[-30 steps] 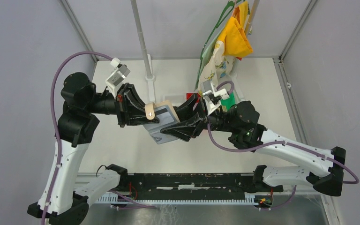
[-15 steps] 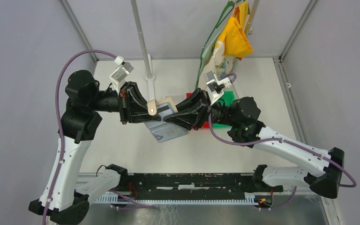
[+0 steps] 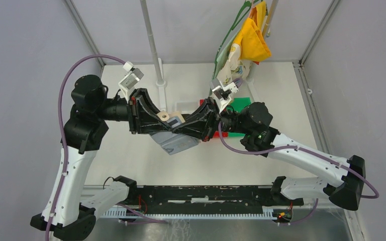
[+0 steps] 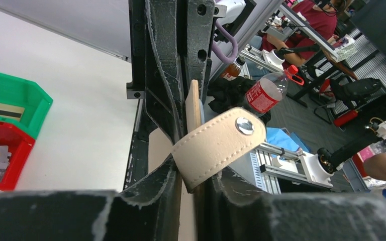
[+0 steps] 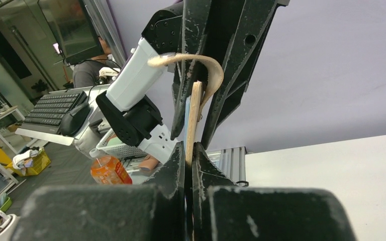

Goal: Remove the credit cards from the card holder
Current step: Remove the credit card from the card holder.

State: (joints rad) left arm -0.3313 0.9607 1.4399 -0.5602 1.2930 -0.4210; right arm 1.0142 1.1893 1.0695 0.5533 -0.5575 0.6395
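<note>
We judge the card holder (image 3: 177,143) soft, and the credit cards, unseen here, slick: pinch an exposed edge. The jaws of the right gripper clamp it; those of the left gripper (image 3: 160,122) are slightly open around it.

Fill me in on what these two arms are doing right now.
The right arm holds the card holder up off the table, while the left gripper is closing on it. The left gripper is slightly open around one side of it, near the tan strap tab, and the right gripper pinches the opposite edge. The strap hangs loose and unfastened. No credit card is clearly out of the holder in any view, so the removal itself looks not yet done.
</note>
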